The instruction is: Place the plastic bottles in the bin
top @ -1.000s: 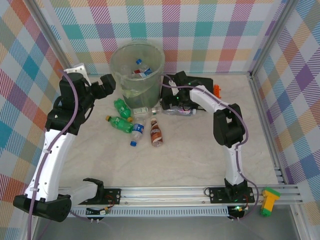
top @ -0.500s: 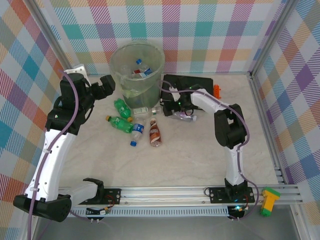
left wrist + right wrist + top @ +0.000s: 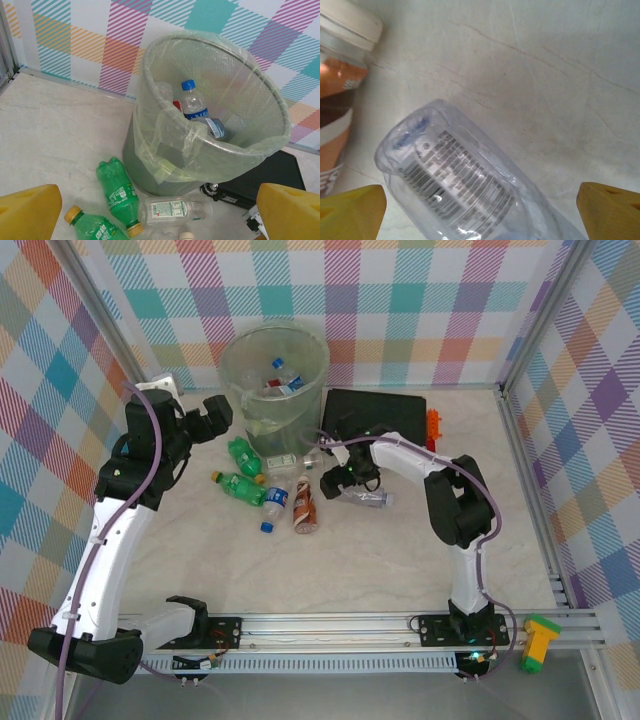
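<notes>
The bin (image 3: pixel 275 380) stands at the back of the table with a few bottles inside (image 3: pixel 192 102). Plastic bottles lie in front of it: two green ones (image 3: pixel 243 455) (image 3: pixel 240 488), a blue-capped one (image 3: pixel 275 505), a brown-labelled one (image 3: pixel 305 508) and a clear one at the bin's base (image 3: pixel 172 211). Another clear bottle (image 3: pixel 455 185) lies on the table between the wide-apart yellow fingers (image 3: pixel 352 212) of my right gripper (image 3: pixel 340 480), which is open. My left gripper (image 3: pixel 215 415) hangs open left of the bin, above the green bottles (image 3: pixel 117 190).
A flat black case (image 3: pixel 375 410) lies right of the bin, with an orange piece (image 3: pixel 433 422) at its right end. Checked walls and metal frame rails enclose the table. A yellow-green object (image 3: pixel 540 640) sits by the near rail.
My right gripper has come forward from beside the black case and lowered over the clear bottle, which shifted nearer. The brown bottle has been nudged left and tilted. The left gripper barely moved.
</notes>
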Available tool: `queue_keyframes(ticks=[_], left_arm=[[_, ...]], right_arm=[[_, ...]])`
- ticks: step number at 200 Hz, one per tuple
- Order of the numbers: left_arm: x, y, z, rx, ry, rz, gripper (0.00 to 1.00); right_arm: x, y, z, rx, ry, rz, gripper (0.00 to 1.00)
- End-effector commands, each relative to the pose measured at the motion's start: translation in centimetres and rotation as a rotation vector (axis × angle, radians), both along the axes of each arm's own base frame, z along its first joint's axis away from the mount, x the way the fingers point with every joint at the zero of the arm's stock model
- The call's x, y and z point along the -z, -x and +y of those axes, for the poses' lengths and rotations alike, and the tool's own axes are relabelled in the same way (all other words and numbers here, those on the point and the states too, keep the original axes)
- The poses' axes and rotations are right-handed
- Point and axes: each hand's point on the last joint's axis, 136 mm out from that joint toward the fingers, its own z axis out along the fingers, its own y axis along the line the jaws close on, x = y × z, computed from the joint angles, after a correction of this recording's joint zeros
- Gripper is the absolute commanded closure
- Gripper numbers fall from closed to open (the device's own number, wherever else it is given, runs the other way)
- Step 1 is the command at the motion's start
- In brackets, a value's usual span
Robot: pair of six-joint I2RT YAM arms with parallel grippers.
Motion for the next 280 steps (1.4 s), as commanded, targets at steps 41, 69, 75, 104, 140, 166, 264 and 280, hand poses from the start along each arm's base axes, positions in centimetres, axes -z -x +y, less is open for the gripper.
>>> queue_keyframes(ticks=[41, 69, 75, 104, 140, 166, 264, 280], left_arm=[[0.0, 1.2, 0.3, -0.006, -0.013, -0.011, 0.0], [0.0, 1.2, 0.2, -0.002, -0.001, -0.009, 0.01], [0.0, 1.2, 0.1, -0.002, 0.001, -0.009, 0.0], [-0.2, 1.4, 0.2, -0.002, 0.002, -0.011, 0.01], [-0.6, 2.2, 0.6, -0.012, -0.002, -0.016, 0.01], [-0.6, 2.5, 0.7, -0.017, -0.001, -0.019, 0.01], [-1.1, 2.1, 0.0, 0.012, 0.03, -0.027, 0.01], [-1.2, 2.0, -0.1, 0.017, 0.031, -0.03, 0.0]], right_arm=[[0.9, 2.8, -1.5, -0.073, 0.099, 0.009, 0.03], [1.3, 2.8, -1.0, -0.082, 0.103, 0.016, 0.14], [1.5, 2.7, -0.9, -0.085, 0.107, 0.019, 0.16], [2.1, 2.3, -0.5, -0.09, 0.118, 0.026, 0.23], [1.6, 2.7, -0.9, -0.077, 0.112, 0.01, 0.42], [0.8, 2.8, -1.1, -0.063, 0.102, -0.018, 0.45], [-11.8, 1.4, 0.0, 0.107, -0.159, -0.166, 0.49], [-15.8, 0.4, 0.7, 0.151, -0.277, -0.193, 0.48]])
